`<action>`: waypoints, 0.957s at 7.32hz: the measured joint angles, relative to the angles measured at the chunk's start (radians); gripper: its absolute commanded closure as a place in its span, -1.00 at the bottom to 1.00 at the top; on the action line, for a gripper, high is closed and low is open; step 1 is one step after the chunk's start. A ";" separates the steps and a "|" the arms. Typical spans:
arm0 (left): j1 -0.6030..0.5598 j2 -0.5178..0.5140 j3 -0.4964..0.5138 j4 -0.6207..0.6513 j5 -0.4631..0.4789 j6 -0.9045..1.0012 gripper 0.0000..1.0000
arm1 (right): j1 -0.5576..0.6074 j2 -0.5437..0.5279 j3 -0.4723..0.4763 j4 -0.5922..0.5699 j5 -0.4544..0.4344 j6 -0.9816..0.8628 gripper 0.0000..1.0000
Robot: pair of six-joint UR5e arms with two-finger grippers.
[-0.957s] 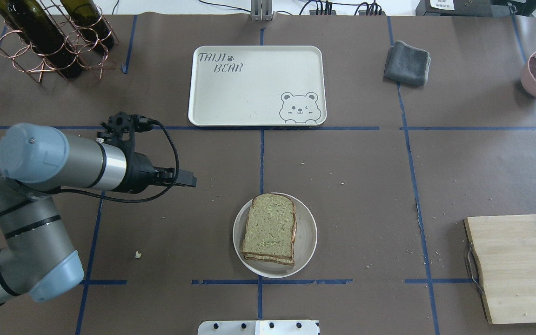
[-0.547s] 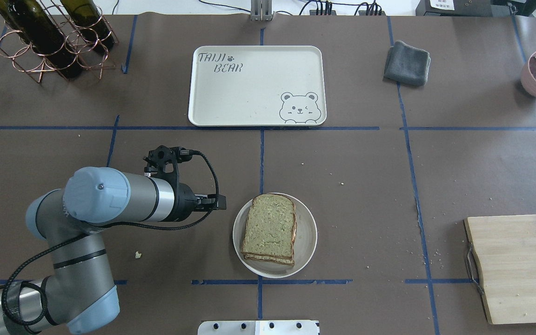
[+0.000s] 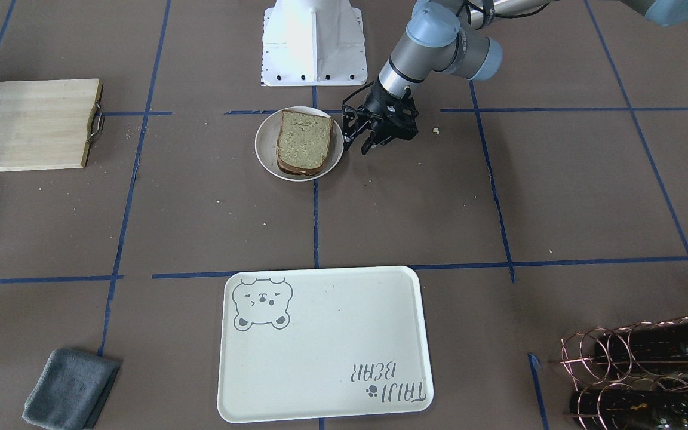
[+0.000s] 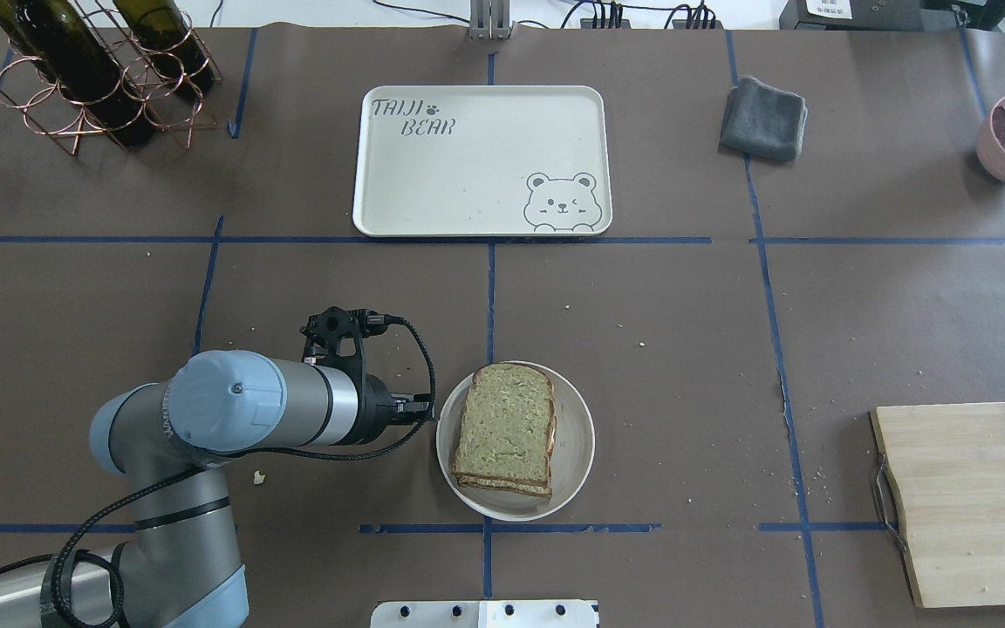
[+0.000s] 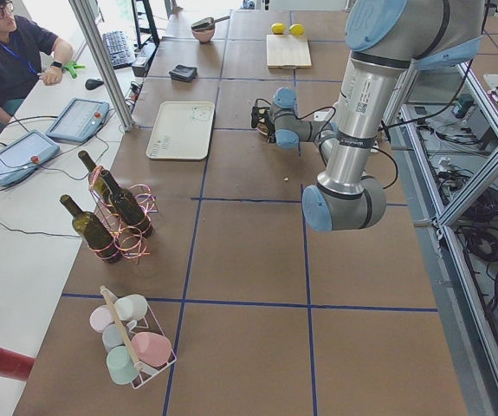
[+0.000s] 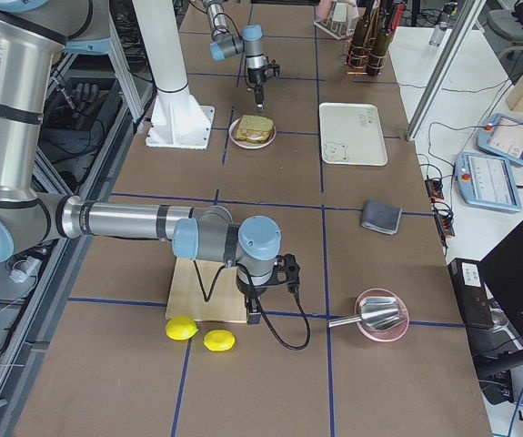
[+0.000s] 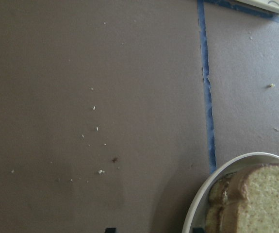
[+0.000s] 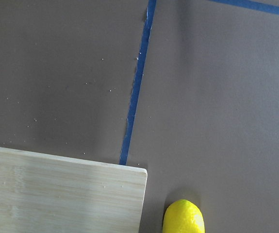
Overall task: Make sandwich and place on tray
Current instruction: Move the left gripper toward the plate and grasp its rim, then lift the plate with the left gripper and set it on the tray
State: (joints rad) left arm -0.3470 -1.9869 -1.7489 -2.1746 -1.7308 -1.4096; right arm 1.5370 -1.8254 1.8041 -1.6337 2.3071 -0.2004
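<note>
The left hand (image 4: 426, 406) hangs low over the table just beside the plate (image 4: 578, 453), on the plate's left edge, with its two fingers parted and nothing between them. The sandwich (image 4: 504, 427) lies flat on that plate, its top slice sitting slightly askew over the lower one, and a pale sliver of filling shows at the right side. The tray (image 4: 468, 174) sits bare, well beyond the plate on the far side from the robot.

The right hand (image 6: 254, 314) is far off to the plate's right, at the corner of the wooden board (image 4: 974, 497) near a lemon (image 8: 184, 217). I cannot tell whether it is open or closed.

The plate's raised rim stands between the fingers and the bread, so a low approach could catch the rim and shove or tip the plate. The sandwich is a loose stack. A shallow or off-centre pinch might take only the top slice, or squeeze the filling out. Any tilt on the way across to the tray could let the layers slide apart.
</note>
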 measured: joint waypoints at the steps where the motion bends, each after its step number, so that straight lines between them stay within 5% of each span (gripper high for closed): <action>1: 0.014 -0.006 0.008 0.000 0.001 -0.007 0.12 | 0.000 0.000 -0.002 0.000 0.000 0.000 -1.00; 5: 0.054 -0.019 0.025 -0.001 0.002 -0.014 0.47 | 0.000 0.000 -0.005 0.000 0.000 -0.001 -1.00; 7: 0.055 -0.026 0.028 0.000 0.002 -0.014 0.83 | 0.000 0.000 -0.005 0.000 -0.001 -0.001 -1.00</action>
State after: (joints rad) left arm -0.2917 -2.0124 -1.7208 -2.1749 -1.7288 -1.4235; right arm 1.5373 -1.8258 1.7994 -1.6337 2.3064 -0.2010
